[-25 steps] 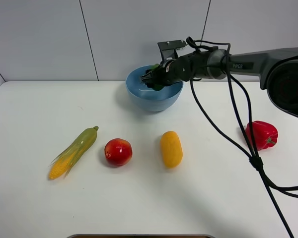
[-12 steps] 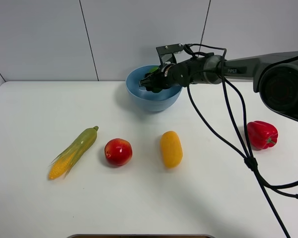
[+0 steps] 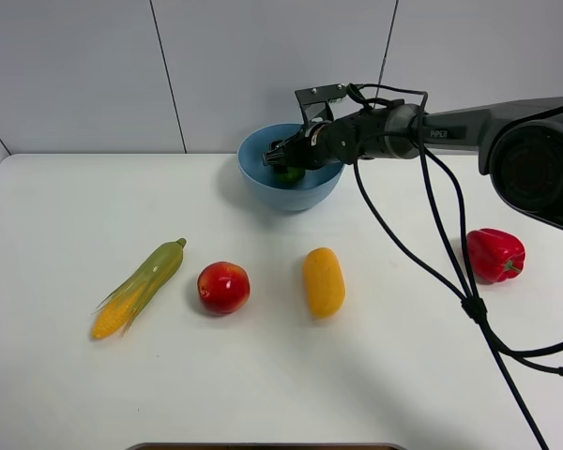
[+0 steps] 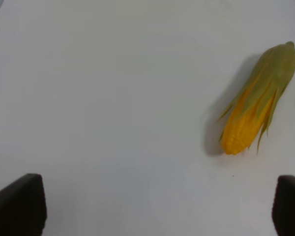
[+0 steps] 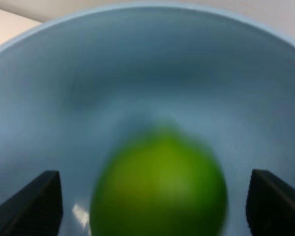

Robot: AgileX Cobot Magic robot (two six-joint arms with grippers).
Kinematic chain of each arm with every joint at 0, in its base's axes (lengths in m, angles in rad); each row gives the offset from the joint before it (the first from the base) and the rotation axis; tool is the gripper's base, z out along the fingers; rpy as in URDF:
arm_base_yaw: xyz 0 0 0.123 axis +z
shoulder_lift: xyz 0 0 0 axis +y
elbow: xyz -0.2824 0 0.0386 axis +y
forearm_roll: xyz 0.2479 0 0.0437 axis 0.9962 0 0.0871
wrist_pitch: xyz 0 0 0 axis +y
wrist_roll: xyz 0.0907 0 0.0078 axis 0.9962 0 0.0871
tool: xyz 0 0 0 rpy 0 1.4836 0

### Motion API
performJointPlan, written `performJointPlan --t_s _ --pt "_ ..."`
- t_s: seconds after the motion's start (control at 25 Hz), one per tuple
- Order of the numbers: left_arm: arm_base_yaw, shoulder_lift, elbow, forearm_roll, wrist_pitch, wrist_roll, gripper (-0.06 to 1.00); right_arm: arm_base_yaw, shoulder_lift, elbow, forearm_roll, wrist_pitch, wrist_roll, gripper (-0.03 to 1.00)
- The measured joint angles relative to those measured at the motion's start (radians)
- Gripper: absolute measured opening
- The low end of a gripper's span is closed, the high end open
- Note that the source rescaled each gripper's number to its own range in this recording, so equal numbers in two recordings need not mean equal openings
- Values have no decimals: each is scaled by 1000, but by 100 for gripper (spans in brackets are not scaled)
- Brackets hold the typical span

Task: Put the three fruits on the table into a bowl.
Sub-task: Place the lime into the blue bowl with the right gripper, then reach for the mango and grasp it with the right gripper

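The green lime lies low inside the light blue bowl at the back of the table. My right gripper hovers over the bowl, open. In the right wrist view the blurred lime sits free between the spread fingertips, against the bowl's inner wall. The red apple and the yellow-orange mango rest on the table in front of the bowl. My left gripper is open above bare table; it does not show in the exterior high view.
A green-husked corn cob lies left of the apple, and it also shows in the left wrist view. A red bell pepper sits at the right. The right arm's cables hang over the right side of the table.
My right gripper has opened over the bowl and the lime has dropped out of it into the bowl. The left gripper has not changed.
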Motion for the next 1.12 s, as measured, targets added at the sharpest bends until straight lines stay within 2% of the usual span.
performJointPlan --t_s 0.32,0.48,0.8,1.04,1.12 --pt "0 0 0 0 0 0 76 12 -62 0 -2 22 0 47" --pt "0 0 0 0 0 2 76 18 -180 0 -5 81 0 48" --pt "0 0 0 0 0 2 76 47 -424 3 -7 311 23 48" --pt "0 0 0 0 0 2 76 84 -584 82 -30 542 205 48" --pt "0 0 0 0 0 2 76 109 -625 125 -42 593 267 48"
